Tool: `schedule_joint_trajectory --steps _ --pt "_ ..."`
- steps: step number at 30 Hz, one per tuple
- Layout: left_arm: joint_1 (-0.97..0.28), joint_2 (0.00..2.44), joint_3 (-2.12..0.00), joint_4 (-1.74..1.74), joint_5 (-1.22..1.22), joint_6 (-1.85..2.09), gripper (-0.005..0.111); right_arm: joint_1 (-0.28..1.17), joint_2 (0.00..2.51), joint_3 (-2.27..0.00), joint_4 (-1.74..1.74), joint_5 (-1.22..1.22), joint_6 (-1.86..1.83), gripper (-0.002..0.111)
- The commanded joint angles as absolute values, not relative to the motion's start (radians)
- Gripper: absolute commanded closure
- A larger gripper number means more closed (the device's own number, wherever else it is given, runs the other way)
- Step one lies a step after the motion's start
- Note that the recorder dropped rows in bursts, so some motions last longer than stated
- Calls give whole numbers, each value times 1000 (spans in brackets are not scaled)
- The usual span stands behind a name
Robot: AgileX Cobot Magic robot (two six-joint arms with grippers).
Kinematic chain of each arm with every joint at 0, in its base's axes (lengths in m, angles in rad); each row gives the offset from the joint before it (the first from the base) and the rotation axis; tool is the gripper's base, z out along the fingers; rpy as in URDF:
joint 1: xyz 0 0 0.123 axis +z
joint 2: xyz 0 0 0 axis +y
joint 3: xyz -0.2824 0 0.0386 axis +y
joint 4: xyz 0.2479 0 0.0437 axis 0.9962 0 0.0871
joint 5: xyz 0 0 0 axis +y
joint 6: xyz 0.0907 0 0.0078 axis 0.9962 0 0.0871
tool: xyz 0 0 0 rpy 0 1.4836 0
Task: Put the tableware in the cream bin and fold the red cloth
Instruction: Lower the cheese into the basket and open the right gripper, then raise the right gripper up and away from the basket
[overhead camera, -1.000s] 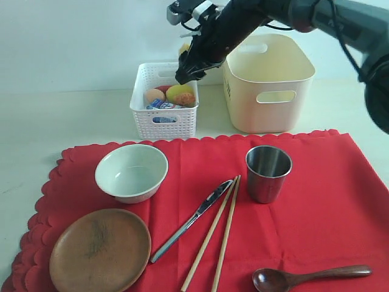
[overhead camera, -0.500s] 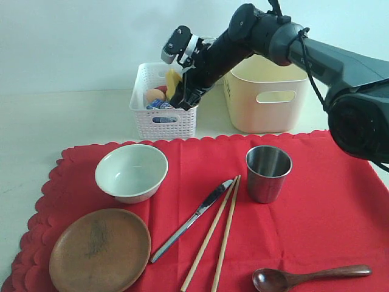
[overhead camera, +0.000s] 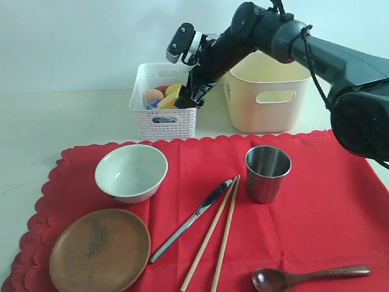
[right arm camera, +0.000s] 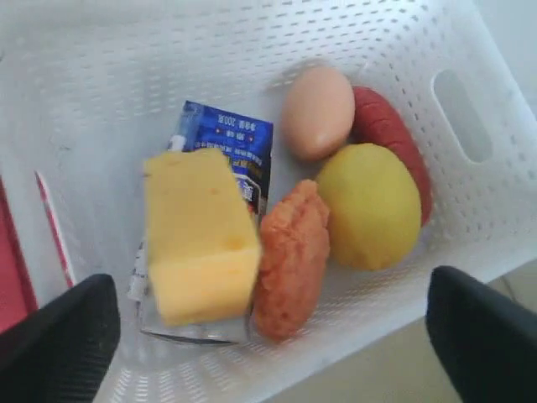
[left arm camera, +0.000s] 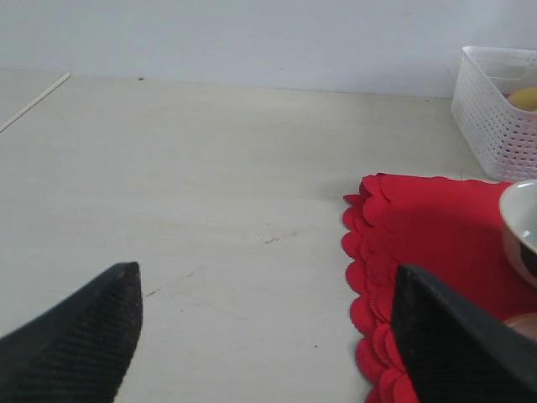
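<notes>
Left gripper (left arm camera: 264, 281): hovers over bare table (left arm camera: 210, 185) just off the scalloped left edge of the red cloth (overhead camera: 328, 207). Jaws are spread wide with nothing in them. It doesn't show in the exterior view at all.
Plate (overhead camera: 100, 249) and spoon (overhead camera: 310, 275): the nearest stuff, both lying flat on the cloth. Flat things are a pain to pinch, so a grab could bunch the fabric or just skid off. The plate's front rim is cut off by the frame.
Knife (overhead camera: 191, 220) and chopsticks (overhead camera: 213, 240): just beside each other, maybe touching at the far tips, can't tell. Going for one probably drags the other. The chopsticks' near ends run out of frame.
Bowl (overhead camera: 131, 172) and cup (overhead camera: 268, 173): upright on the cloth. The cup looks tippy if its rim gets clipped.
Cloth: all six pieces sit on it, so folding now would dump everything. Its near corners are cut off.
White basket (overhead camera: 164, 121): the right gripper (right arm camera: 268, 285) hangs low over it, jaws wide and empty. The cheese wedge (right arm camera: 201, 235) lies loose inside. Lifting crooked could catch the basket wall.
Cream bin (overhead camera: 267, 85): far back beside the basket, behind the cloth. Its floor is hidden, so no telling what's in it.
</notes>
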State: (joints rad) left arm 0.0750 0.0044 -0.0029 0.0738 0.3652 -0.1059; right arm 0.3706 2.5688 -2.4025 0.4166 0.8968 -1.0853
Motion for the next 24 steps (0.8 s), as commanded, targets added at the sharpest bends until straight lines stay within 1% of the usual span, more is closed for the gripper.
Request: schedule_joint_trajectory --steps 1,6,8,9,12,14,17,19,20,24 --pt "69 0 0 75 354 -108 29 369 2492 -2409 408 956 -1019 8" --pt "69 0 0 75 354 -108 29 369 2410 -2409 348 1060 -896 8" --pt "69 0 0 75 354 -108 29 369 2381 -2409 312 1113 -837 12" --pt "69 0 0 75 354 -108 29 369 2365 -2409 293 1145 -805 17" --pt "69 0 0 75 354 -108 29 369 2322 -2409 239 1221 -690 36" --pt "69 0 0 75 354 -108 29 369 2299 -2409 161 1221 -577 55" --pt "69 0 0 75 354 -108 29 366 2267 -2409 28 1221 -360 88" --pt "69 0 0 75 354 -108 29 359 2237 -2378 8 1221 -262 103" --pt "69 0 0 75 354 -108 29 354 2214 -2348 10 1221 -242 108" --pt "69 0 0 75 354 -108 29 349 2124 -2217 12 1221 -238 108"
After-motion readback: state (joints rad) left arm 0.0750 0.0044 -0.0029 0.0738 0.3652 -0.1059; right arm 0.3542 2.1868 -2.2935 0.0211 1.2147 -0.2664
